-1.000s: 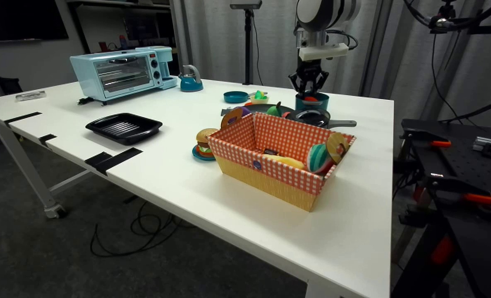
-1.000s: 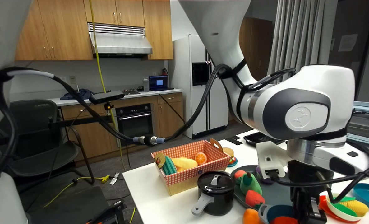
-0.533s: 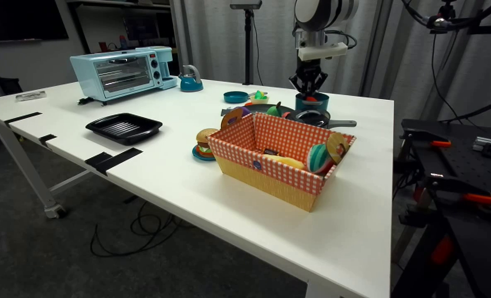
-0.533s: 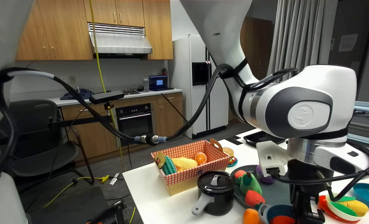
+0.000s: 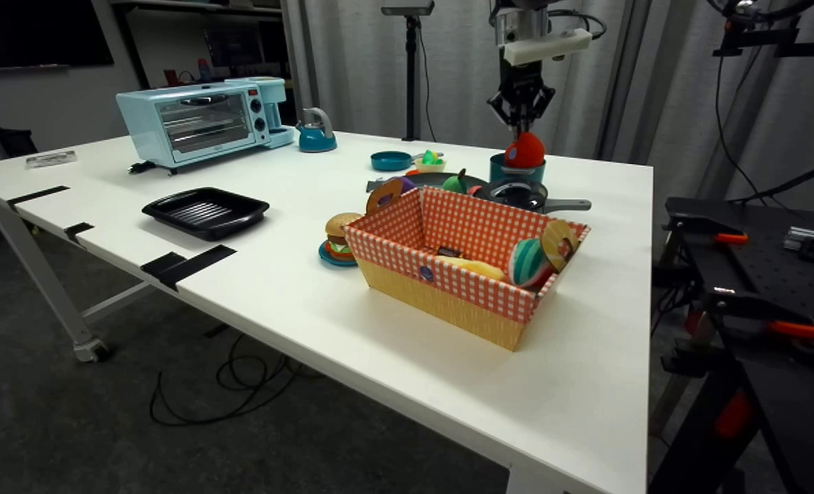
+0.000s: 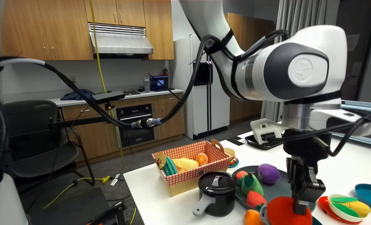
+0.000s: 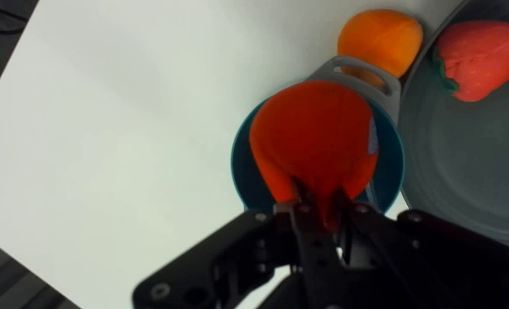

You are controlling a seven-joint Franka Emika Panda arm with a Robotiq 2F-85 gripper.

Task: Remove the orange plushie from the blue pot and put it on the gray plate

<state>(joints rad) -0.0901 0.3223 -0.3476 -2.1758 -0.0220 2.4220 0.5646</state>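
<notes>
My gripper (image 5: 522,129) is shut on the top of the roundish orange-red plushie (image 5: 524,151) and holds it just above the blue pot (image 5: 516,173). In the wrist view the plushie (image 7: 314,128) is pinched between the gripper's (image 7: 319,185) fingertips, with the pot's rim (image 7: 237,180) showing around and below it. In an exterior view the plushie (image 6: 287,212) hides most of the pot, and the gripper (image 6: 299,207) stands over it. The dark gray plate (image 6: 277,189) lies beside the pot and bears several plush toys. It also shows in the wrist view (image 7: 464,163).
A lighter orange toy (image 7: 380,40) lies against the pot's handle, near the plate. A strawberry toy (image 7: 481,60) sits near the plate's edge. A black lidded pot (image 6: 216,193) and the red-checkered basket (image 6: 188,175) stand near the plate. A corn dish (image 6: 349,207) lies past the gripper.
My gripper has closed on the plushie and risen, lifting it from inside the pot to above the rim. The pot and plate have stayed in place.
</notes>
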